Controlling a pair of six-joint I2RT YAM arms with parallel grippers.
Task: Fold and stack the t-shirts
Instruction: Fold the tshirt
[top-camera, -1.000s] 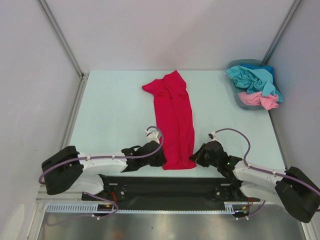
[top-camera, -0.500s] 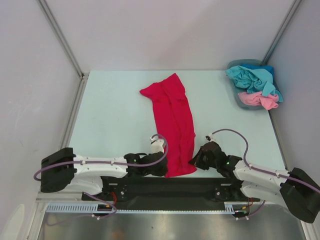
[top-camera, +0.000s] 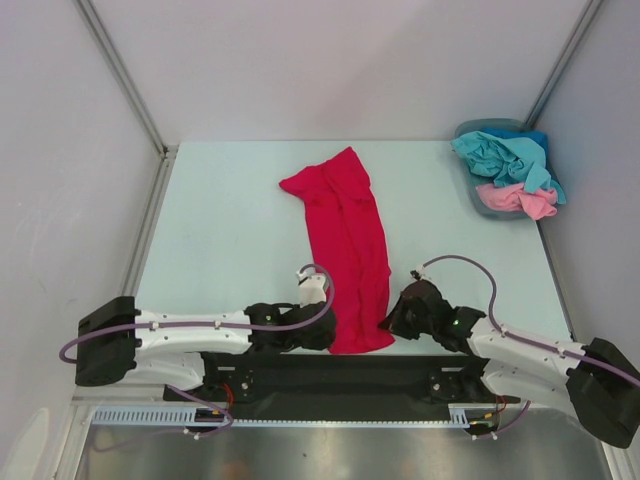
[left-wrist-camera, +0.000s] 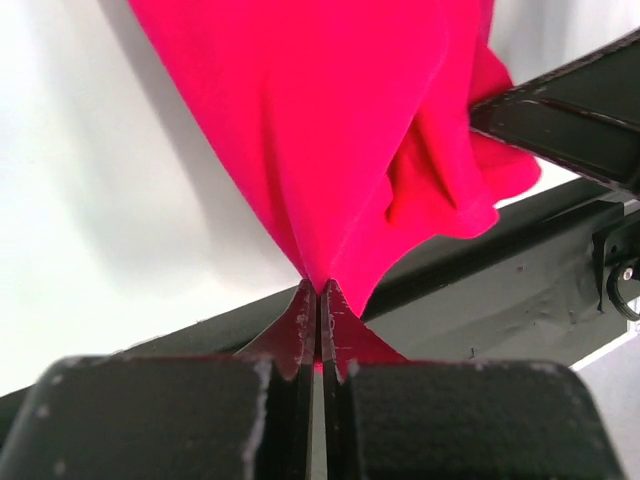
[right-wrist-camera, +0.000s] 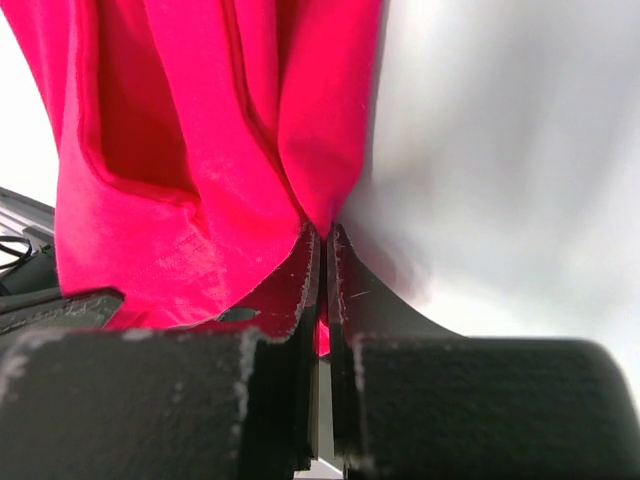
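A crimson red t-shirt (top-camera: 345, 250) lies folded into a long narrow strip down the middle of the table, its far end near the back. My left gripper (top-camera: 327, 335) is shut on the strip's near left corner, red cloth (left-wrist-camera: 340, 150) pinched between the jaws (left-wrist-camera: 320, 292). My right gripper (top-camera: 388, 322) is shut on the near right corner, the red cloth (right-wrist-camera: 200, 150) bunched above its closed tips (right-wrist-camera: 322, 235). Teal-blue t-shirts (top-camera: 500, 155) and a light pink one (top-camera: 518, 200) are heaped in the basket at the back right.
A blue-grey plastic basket (top-camera: 467, 185) stands at the table's right rear corner. Both arms lie low along the near edge, above the black base rail (top-camera: 330, 372). Pale walls and metal posts close in the left, back and right sides.
The left gripper slid slightly toward the table's near edge at the shirt's near left corner and shut on it. The shirt's near end shifted slightly. The right gripper stayed shut on its corner.
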